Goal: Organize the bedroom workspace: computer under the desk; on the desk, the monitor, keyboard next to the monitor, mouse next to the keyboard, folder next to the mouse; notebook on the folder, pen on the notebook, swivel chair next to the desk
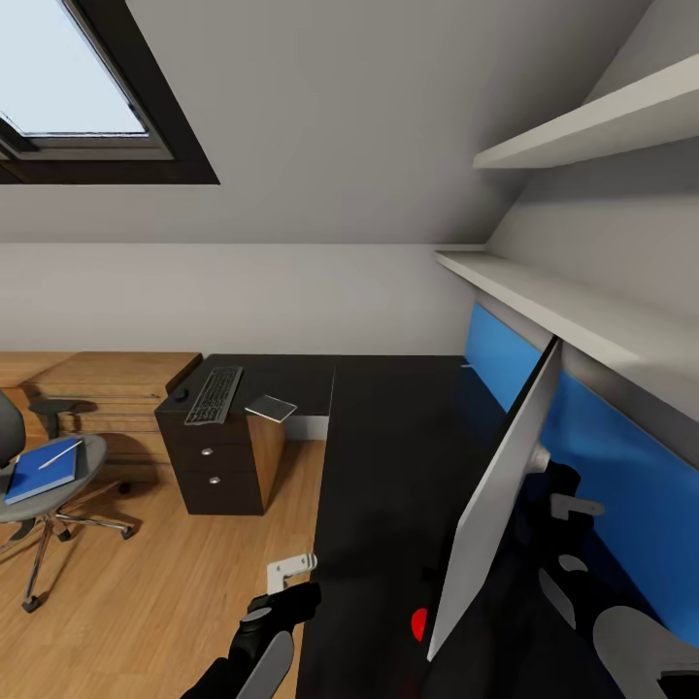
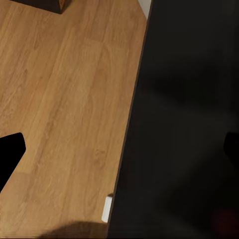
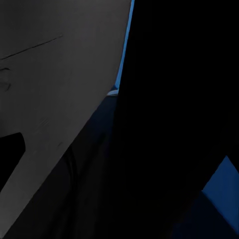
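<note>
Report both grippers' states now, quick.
Left gripper: open, holding nothing, above the desk edge.
Right gripper: behind the monitor; open, holding nothing.

Even, soft daylight from the skylight (image 1: 73, 78) at upper left — overexposed to near white. Glossy black desk (image 1: 388, 456) top dim, with faint blue reflection of the wall panel (image 1: 621, 485) and soft dark shadows. Wide-angle stretch toward head-view edges. Left wrist view: evenly lit wood floor (image 2: 64, 99), slightly soft, low shadow at one edge. Right wrist view: very dark — mostly black, little detail resolvable.
</note>
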`<state>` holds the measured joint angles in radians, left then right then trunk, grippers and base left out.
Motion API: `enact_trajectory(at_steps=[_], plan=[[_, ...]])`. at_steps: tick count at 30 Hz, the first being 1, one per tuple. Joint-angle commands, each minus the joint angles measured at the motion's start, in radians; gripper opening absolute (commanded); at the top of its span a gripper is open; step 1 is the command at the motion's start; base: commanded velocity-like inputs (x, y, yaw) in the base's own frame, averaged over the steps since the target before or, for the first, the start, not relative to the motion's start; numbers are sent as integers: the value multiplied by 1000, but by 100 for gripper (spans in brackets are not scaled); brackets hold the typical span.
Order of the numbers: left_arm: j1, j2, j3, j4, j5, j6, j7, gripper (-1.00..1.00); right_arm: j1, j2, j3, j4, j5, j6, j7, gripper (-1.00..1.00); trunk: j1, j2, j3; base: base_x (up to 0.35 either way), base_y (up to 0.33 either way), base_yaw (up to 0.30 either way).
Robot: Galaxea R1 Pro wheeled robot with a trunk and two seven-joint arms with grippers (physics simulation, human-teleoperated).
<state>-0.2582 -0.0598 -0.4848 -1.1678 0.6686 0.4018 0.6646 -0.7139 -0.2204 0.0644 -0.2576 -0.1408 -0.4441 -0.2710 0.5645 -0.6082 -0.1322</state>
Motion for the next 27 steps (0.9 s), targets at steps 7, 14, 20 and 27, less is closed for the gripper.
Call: enact_trajectory(at_steps=[7,14,20,27], plan=[[-1,-3,-1,9,6,2,7,100,-1,-1,8,1,-10,-3,-2,100,0,-2,-2,-146,0,0],[-1,-3,-1,10,6,2,7,100,-1,-1,8,1,-10,-3,-2,100,0,-2,-2,-316,0,0],[-1,-8,-2,15,6,2,8,100,-1,-1,8,1,-9,-2,-2,100,0,-2,-2,-332,0,0],[-1,-11,-2,17,6,2,7,100,-1,0,8,0,-9,-2,-2,100,0,-2,-2,-334,0,0]])
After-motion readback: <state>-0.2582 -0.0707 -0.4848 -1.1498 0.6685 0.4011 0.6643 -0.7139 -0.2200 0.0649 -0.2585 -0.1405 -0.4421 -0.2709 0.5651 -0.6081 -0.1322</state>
